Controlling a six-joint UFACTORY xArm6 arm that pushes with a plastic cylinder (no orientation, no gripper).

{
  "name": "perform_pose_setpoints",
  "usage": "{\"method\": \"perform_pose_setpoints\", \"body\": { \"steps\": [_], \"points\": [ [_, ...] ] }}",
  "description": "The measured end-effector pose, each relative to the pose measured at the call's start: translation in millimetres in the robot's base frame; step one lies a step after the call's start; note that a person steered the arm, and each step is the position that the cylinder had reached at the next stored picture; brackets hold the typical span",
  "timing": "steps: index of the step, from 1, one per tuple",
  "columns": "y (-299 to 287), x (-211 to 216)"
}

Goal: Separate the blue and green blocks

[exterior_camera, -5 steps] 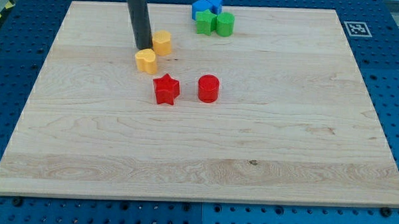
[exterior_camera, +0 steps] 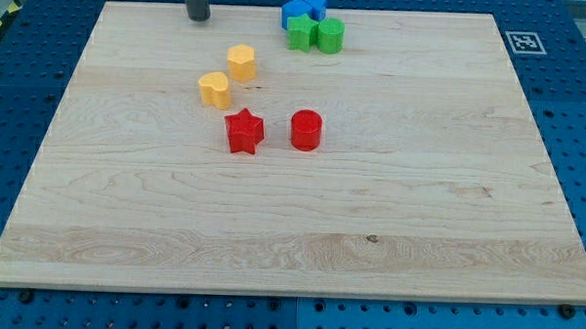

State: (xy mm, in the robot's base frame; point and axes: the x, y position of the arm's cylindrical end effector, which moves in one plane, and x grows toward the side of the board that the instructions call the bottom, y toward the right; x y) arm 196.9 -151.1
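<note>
While my tip [exterior_camera: 197, 18] rests on the wooden board [exterior_camera: 301, 214] near its top edge, touching no block and pushing nothing, the risk lies in how tightly the target blocks are packed. Two blue blocks [exterior_camera: 303, 9] and two green blocks [exterior_camera: 314, 33] form one cluster at the board's top edge, well to the view's right of my tip. The blue pair sits just above the green pair, and they appear to touch. A push from the side would likely shove the whole cluster along together instead of splitting it. A push aimed upward could drive the blue blocks off the board, since they already sit at its top edge. The seam between the colours is narrow, so my tip could glance off a block and spin it.

Below my tip and slightly to the view's right lie two yellow blocks [exterior_camera: 228, 75]. Further down are a red star [exterior_camera: 243, 131] and a red cylinder [exterior_camera: 306, 130]. None of these stands between my tip and the cluster.
</note>
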Motion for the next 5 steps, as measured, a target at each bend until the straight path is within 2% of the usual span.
{"method": "perform_pose_setpoints", "body": {
  "steps": [3, 5],
  "points": [
    [39, -5],
    [147, -4]
  ]
}}
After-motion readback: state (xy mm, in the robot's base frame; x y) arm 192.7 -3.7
